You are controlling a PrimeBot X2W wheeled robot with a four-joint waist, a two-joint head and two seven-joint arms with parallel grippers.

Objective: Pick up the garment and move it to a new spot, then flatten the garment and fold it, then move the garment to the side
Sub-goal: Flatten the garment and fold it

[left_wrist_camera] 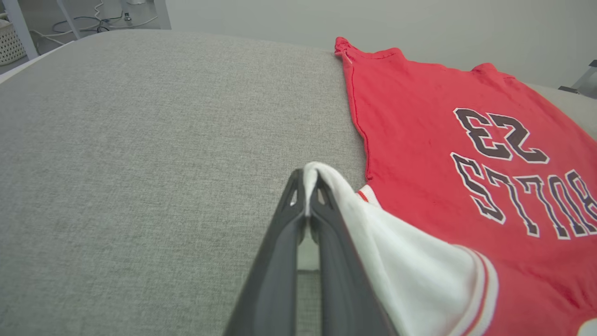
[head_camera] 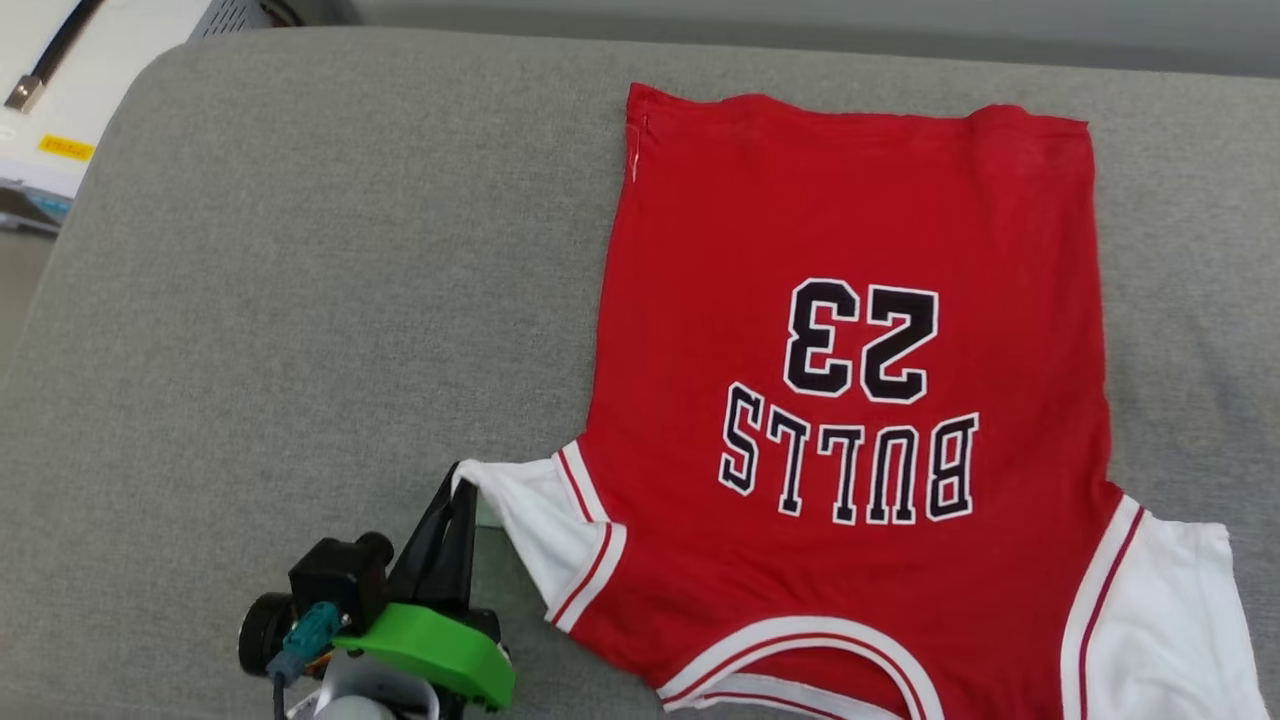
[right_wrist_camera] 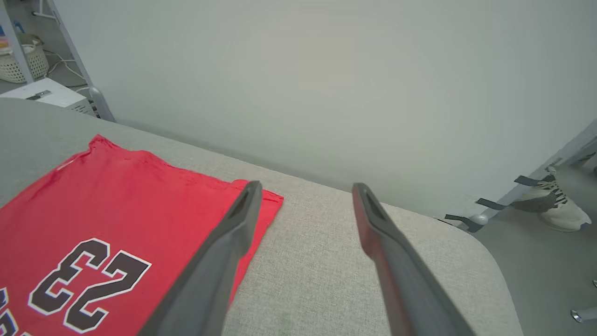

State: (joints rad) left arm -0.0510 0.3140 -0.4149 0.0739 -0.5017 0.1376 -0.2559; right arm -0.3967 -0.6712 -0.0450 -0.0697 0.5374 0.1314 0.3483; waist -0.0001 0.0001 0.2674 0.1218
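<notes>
Left gripper (head_camera: 458, 480) clamps the garment (head_camera: 850, 200) by 1 white sleeve (head_camera: 535, 530); right gripper (right_wrist_camera: 303, 191) (spread, empty) should probably take the other, tensioning evenly.

Head view: steeply down on the shirt (head_camera: 850, 220) from its collar end. Left wrist view: low, close at one white sleeve (left_wrist_camera: 410, 261), facing the hem (left_wrist_camera: 419, 61). Right wrist view: higher over the shirt's opposite side, facing the wall (right_wrist_camera: 326, 93). All share the printed number (head_camera: 862, 340).
</notes>
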